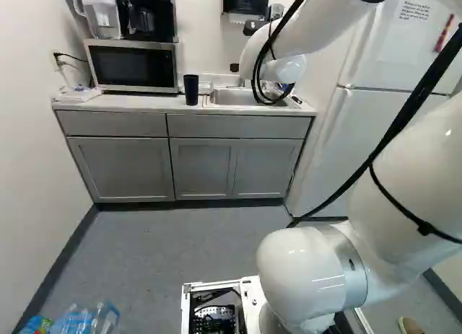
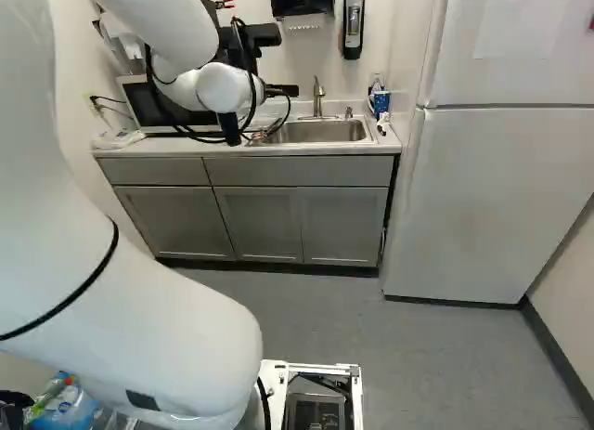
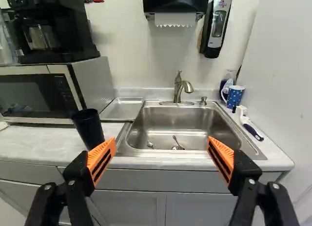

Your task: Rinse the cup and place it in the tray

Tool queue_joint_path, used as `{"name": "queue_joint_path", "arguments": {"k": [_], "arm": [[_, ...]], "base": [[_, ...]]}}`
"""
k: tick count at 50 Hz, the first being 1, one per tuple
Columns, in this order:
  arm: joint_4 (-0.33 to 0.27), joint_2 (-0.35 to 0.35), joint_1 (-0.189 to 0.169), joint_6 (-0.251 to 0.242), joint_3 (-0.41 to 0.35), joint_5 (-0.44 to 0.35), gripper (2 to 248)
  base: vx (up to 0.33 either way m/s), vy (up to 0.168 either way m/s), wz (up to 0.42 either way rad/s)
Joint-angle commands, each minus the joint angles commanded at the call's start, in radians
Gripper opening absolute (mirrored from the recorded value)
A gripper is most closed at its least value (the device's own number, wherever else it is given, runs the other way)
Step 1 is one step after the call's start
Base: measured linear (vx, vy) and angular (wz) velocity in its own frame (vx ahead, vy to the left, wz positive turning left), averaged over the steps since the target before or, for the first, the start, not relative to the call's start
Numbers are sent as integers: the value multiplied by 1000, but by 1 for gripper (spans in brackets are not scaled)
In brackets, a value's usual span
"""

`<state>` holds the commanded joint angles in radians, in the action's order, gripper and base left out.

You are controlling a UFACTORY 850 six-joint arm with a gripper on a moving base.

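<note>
Fingers (image 3: pixel 101 158) wide apart — cup (image 3: pixel 88 128) upright, mouth up

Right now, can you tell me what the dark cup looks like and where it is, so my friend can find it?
Find the microwave on the counter. Between it and the sink, just in front of the flat metal tray, stands the dark cup. It's tall and plain with no handle showing, unlike the spotty blue mug across the sink.
</note>
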<state>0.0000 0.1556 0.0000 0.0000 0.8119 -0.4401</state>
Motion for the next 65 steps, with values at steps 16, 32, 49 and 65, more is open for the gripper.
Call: {"name": "queue_joint_path", "arguments": {"k": [16, 32, 49, 65], "arm": [[0, 2, 0, 0, 32, 44, 247], [0, 3, 0, 0, 64, 83, 247], [0, 3, 0, 0, 100, 123, 247], [0, 1, 0, 0, 134, 161, 247]], "base": [[0, 0, 0], [0, 0, 0], [0, 0, 0], [0, 0, 0]]}}
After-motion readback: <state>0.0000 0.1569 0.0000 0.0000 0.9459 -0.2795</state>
